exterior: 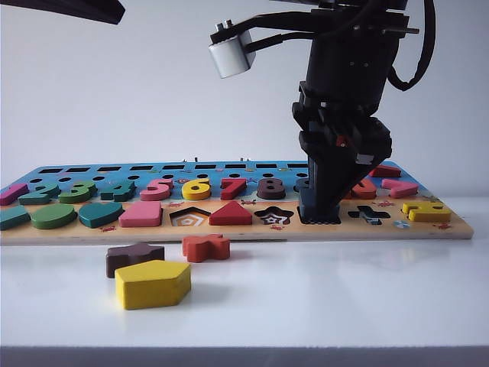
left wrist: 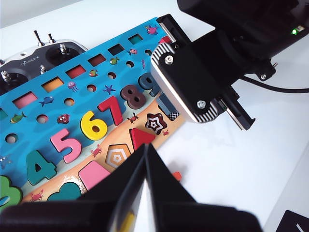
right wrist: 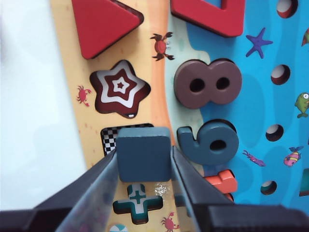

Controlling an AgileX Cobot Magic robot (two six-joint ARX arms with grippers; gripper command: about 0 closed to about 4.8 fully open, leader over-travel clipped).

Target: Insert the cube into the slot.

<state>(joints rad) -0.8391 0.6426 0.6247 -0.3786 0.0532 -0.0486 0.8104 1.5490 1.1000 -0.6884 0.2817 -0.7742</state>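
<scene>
In the exterior view the right claw (exterior: 319, 208) stands nose-down on the puzzle board (exterior: 229, 229), its tips right at the slot (exterior: 319, 218), where a little checkerboard shows at the front edge; the cube itself is partly hidden behind the fingers there, so how deep it sits cannot be told. On the white table (exterior: 344, 306) in front lie the yellow pentagon (exterior: 151, 284), a dark brown star piece (exterior: 134, 258) and a red piece (exterior: 206, 247), all well clear. The left wrist view shows the left claw (left wrist: 145, 193) with its fingers pressed together and holding nothing, hanging above the board's near edge, apart from the right arm's housing. The right wrist view is the telling one – the cube (right wrist: 144, 153) is pinched between the two fingers, covering most of the slot, but a strip of checkerboard (right wrist: 110, 137) shows along one side, so the cube looks offset toward the blue nine (right wrist: 208, 142). The risk, I judge, is that pushing down now catches an edge on the slot's rim and wedges the cube tilted – or that letting go early leaves it propped half on the board; a hard push could also shift the whole board on the smooth table
</scene>
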